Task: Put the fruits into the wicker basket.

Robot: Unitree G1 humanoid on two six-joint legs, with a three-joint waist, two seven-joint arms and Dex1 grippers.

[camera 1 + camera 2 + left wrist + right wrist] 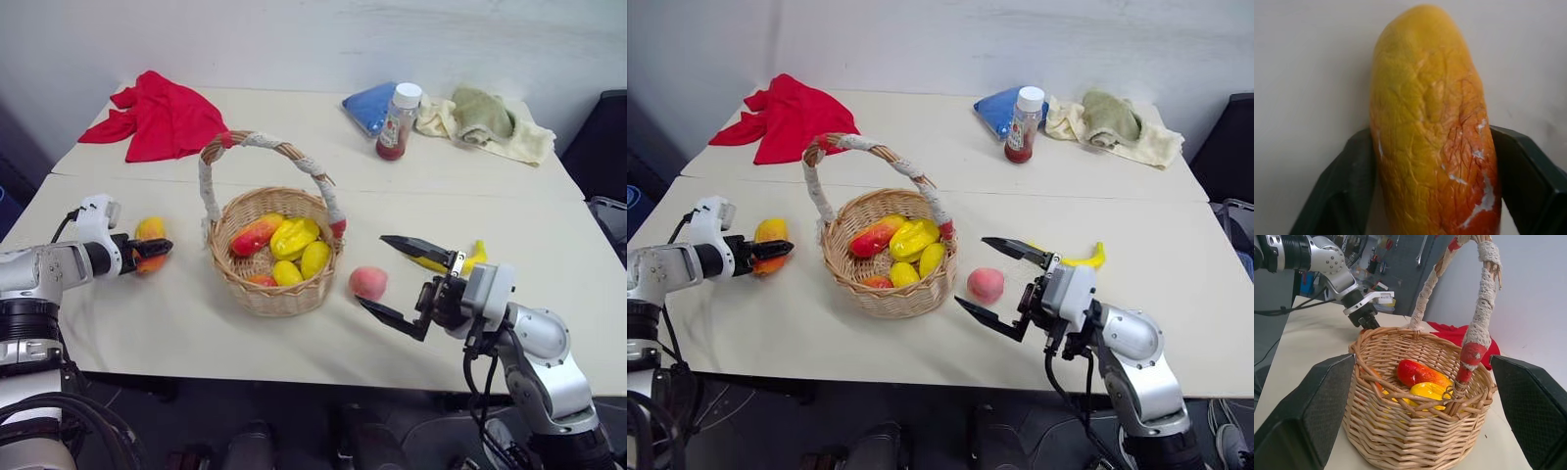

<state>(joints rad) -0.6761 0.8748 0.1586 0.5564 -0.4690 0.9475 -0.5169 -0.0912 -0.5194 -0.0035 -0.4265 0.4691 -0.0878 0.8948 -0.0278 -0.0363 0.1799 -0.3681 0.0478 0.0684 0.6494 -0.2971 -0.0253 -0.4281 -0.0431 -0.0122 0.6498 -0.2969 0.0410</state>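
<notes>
Nearest, the right gripper (390, 277) gapes wide and empty just right of the round tan woven wicker basket (274, 292). A round pink peach (368, 283) lies between them, a curved yellow banana (468, 260) beyond the gripper. Left of the basket, the left gripper (157, 249) pinches a yellow-orange oval mango (1435, 127) with cracked, flaking paint. Inside the basket lie red and yellow fruits (295, 238). No writing is legible.
</notes>
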